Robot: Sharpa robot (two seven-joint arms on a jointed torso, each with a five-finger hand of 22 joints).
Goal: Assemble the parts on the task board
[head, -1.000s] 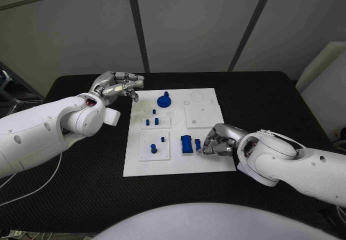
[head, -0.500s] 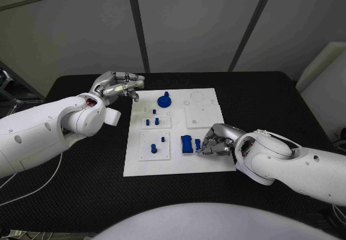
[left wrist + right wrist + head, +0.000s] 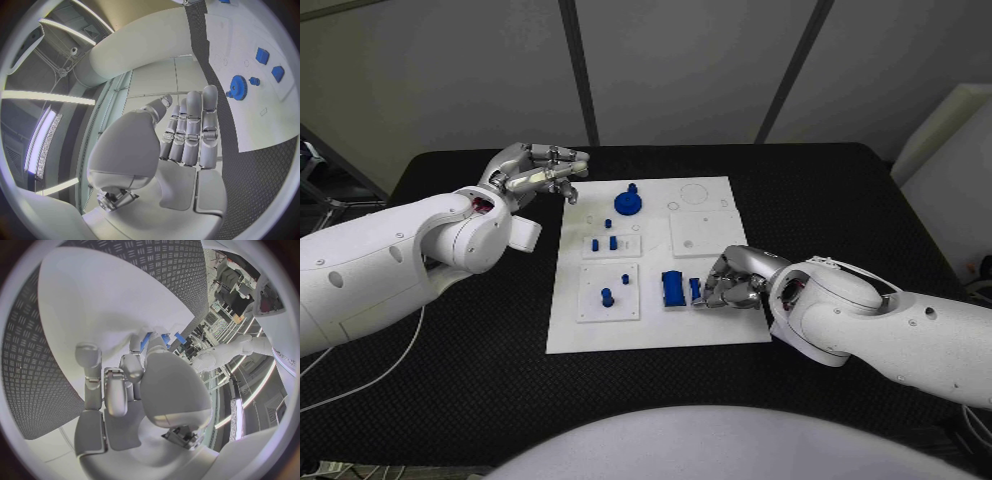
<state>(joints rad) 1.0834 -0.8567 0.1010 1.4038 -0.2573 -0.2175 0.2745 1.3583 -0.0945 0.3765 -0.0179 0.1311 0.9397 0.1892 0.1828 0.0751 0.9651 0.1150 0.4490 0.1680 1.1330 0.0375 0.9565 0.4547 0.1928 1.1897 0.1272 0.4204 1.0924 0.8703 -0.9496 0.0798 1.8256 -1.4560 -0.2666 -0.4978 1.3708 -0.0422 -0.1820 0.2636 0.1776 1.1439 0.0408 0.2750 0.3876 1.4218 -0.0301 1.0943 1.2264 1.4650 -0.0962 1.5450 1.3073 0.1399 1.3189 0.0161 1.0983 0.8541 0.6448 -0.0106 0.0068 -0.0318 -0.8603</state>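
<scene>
The white task board lies mid-table. On it are a blue gear with a knob, four small blue pegs, a taller peg and a blue block. My right hand hovers over the board's right side, fingers curled by a slim blue part beside the block. In the right wrist view the fingertips are near that blue part. My left hand hovers off the board's far left corner, fingers curled on nothing. The left wrist view shows this hand and the gear.
Two white insert plates hold the pegs on the board's left half, and a bare white plate sits on its right half. Black table surrounds the board.
The right forearm has edged slightly towards the board while its hand stays at the slim blue part. The left hand has not moved.
</scene>
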